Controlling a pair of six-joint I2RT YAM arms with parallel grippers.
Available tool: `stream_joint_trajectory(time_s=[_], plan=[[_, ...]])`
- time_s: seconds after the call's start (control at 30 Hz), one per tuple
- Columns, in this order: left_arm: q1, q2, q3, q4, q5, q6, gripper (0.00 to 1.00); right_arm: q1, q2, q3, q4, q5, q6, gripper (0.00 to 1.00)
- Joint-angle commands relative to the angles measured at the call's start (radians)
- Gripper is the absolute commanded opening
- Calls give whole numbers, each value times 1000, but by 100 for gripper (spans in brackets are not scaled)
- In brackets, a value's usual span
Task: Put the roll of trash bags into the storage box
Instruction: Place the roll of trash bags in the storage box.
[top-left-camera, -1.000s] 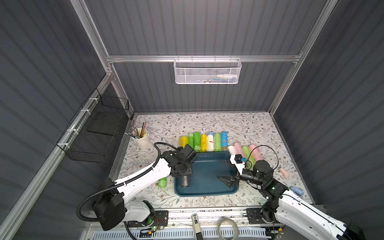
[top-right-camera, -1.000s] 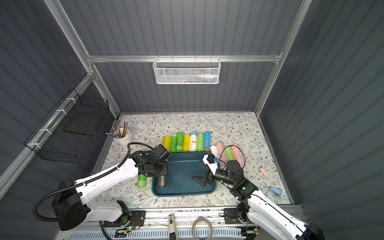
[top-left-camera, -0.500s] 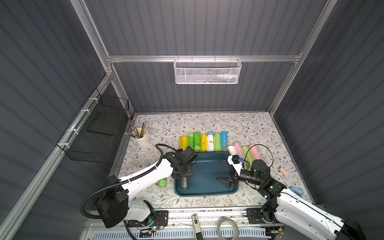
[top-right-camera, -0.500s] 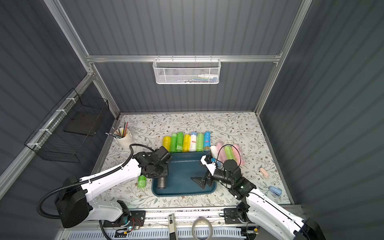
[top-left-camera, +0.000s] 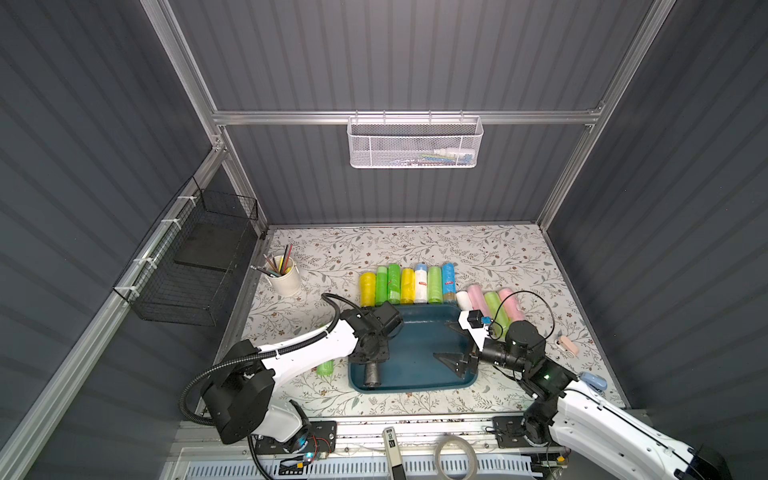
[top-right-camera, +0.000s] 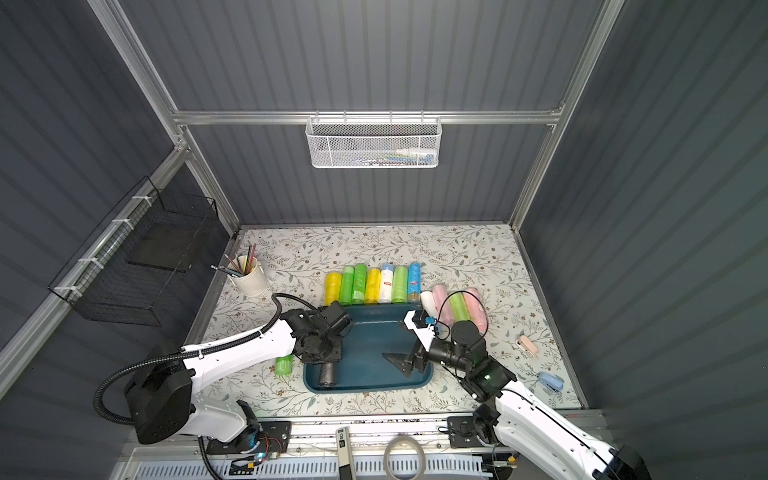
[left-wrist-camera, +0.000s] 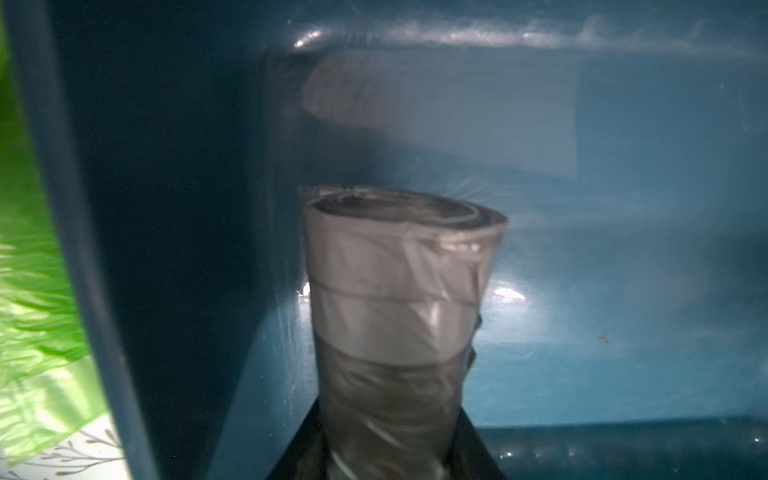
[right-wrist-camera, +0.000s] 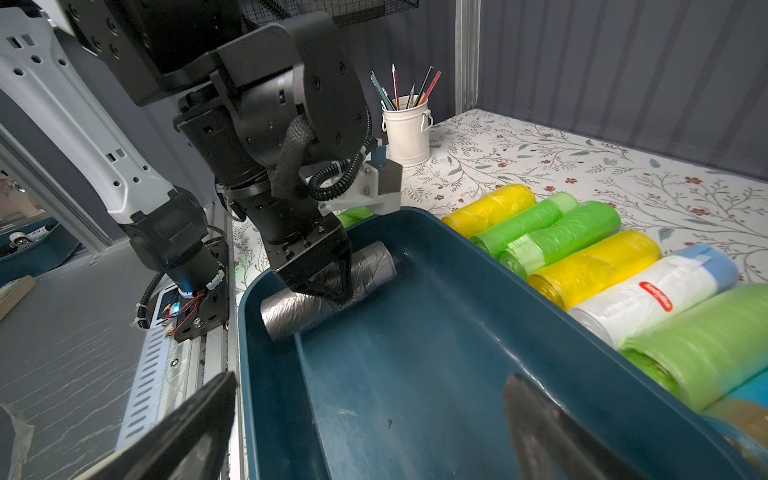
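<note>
The roll of trash bags (top-left-camera: 372, 374) (top-right-camera: 327, 376) is dark grey and lies front to back inside the storage box (top-left-camera: 415, 388) (top-right-camera: 365, 388), a shallow dark teal tray, close to its left wall and near corner. My left gripper (top-left-camera: 371, 362) (top-right-camera: 327, 362) (right-wrist-camera: 332, 286) is shut on the roll (right-wrist-camera: 291, 311) from above. In the left wrist view the roll (left-wrist-camera: 395, 291) sticks out between the jaws of the left gripper (left-wrist-camera: 390, 449) over the box floor (left-wrist-camera: 623, 208). My right gripper (top-left-camera: 451, 343) (top-right-camera: 399, 341) (right-wrist-camera: 370, 415) hangs open and holds nothing over the right part of the box (right-wrist-camera: 478, 245).
A row of yellow, green, white and blue rolls (top-left-camera: 407, 284) lies behind the box, with pink and green ones (top-left-camera: 490, 303) at its back right. A green roll (top-left-camera: 325, 368) lies left of the box. A pencil cup (top-left-camera: 284, 276), black wire basket (top-left-camera: 195, 266) and white mesh basket (top-left-camera: 415, 143) stand farther off.
My left gripper has carried the grey roll a little toward the near edge of the box. My right gripper has stayed about where it was, still open.
</note>
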Motion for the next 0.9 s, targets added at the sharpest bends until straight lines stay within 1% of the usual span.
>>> stream_joint_trajectory(time_s=[0.0, 0.2, 0.37, 0.5, 0.7, 0.77, 0.87], plan=[[-20, 25, -3, -9, -31, -28, 37, 4, -3, 15, 5, 5, -8, 99], [-29, 36, -29, -16, -88, -51, 38, 3, 19, 23, 1, -6, -7, 99], [-29, 18, -56, 39, -110, -58, 38, 2, 11, 17, 6, 0, -4, 99], [-29, 66, -48, 17, -117, -51, 39, 3, 9, 18, 6, -3, -2, 99], [-29, 107, -79, 62, -121, -65, 39, 2, 10, 17, 6, 3, -4, 99], [-30, 128, -78, 61, -137, -69, 39, 3, 12, 17, 6, 2, -4, 99], [-35, 122, -81, 71, -164, -81, 41, 3, 14, 18, 4, 3, -6, 99]])
